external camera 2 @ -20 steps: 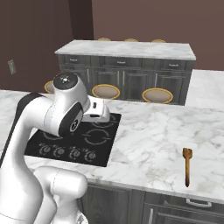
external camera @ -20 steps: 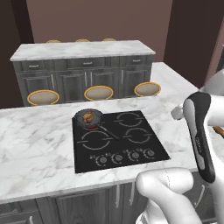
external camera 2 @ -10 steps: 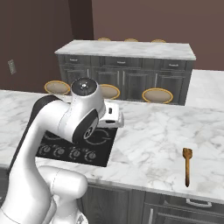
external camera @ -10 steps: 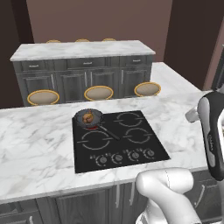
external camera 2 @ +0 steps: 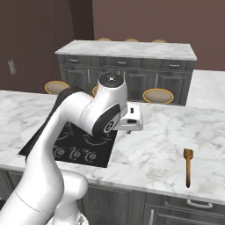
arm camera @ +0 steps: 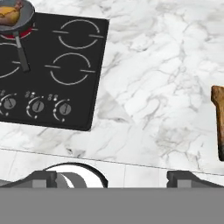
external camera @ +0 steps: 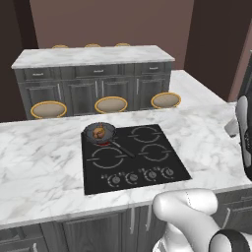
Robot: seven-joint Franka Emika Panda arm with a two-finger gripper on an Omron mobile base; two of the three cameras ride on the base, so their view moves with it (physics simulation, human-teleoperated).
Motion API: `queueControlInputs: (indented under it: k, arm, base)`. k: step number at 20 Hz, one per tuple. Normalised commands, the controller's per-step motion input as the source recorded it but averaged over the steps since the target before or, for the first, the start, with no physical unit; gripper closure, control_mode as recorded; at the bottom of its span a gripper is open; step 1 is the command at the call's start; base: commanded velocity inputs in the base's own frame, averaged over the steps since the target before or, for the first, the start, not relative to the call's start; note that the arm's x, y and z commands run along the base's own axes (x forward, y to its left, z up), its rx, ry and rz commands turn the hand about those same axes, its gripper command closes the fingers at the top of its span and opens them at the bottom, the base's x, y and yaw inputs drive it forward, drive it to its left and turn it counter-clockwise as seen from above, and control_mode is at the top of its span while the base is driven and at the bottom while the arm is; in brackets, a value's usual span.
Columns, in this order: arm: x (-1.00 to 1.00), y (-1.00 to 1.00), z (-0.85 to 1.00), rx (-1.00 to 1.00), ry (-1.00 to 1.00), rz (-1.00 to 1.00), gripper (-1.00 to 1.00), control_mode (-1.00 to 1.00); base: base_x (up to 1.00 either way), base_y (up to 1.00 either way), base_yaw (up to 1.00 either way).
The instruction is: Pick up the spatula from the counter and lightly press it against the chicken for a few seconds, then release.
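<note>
A brown wooden spatula (external camera 2: 188, 167) lies flat on the marble counter near its front edge, far right of the cooktop; its blade end shows at the right edge of the hand view (arm camera: 218, 118). The chicken (external camera: 100, 131) sits in a small dark pan (external camera: 109, 131) on the cooktop's back left burner, seen at the top left of the hand view (arm camera: 8, 15). My gripper (external camera 2: 128, 130) hangs over the bare counter just right of the cooktop, well left of the spatula. Its fingertips (arm camera: 43, 177) stand wide apart, open, with nothing between them.
The black cooktop (external camera: 133, 157) with a row of knobs (arm camera: 35, 106) lies in the marble island (external camera: 39, 162). The pan's handle (arm camera: 21, 54) points toward the front. Round stools (external camera: 111, 104) stand behind the island, and a second cabinet counter (external camera: 93, 55) beyond them.
The arm has swung right, from above the cooktop to over the counter beside it, closer to the spatula. The gripper stays open. Spatula, pan and chicken have not moved.
</note>
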Motion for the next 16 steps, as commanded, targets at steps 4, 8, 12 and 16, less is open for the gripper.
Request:
queueControlInputs:
  k: [4,8,12,16]
  arm:
    - [0.00,-0.37,0.00,0.00,0.16,-0.03,-1.00,-1.00]
    - [0.00,-0.39,0.00,0.04,0.03,-0.10,-1.00,-1.00]
    - [0.00,-0.40,-0.03,0.07,0.00,-0.09,-1.00,-1.00]
    - [0.00,-0.30,-0.12,0.01,0.00,-0.10,-1.00,-1.00]
  base:
    - [0.00,0.00,0.00]
    - [0.00,0.00,0.00]
    - [0.00,0.00,0.00]
    - [0.00,0.00,0.00]
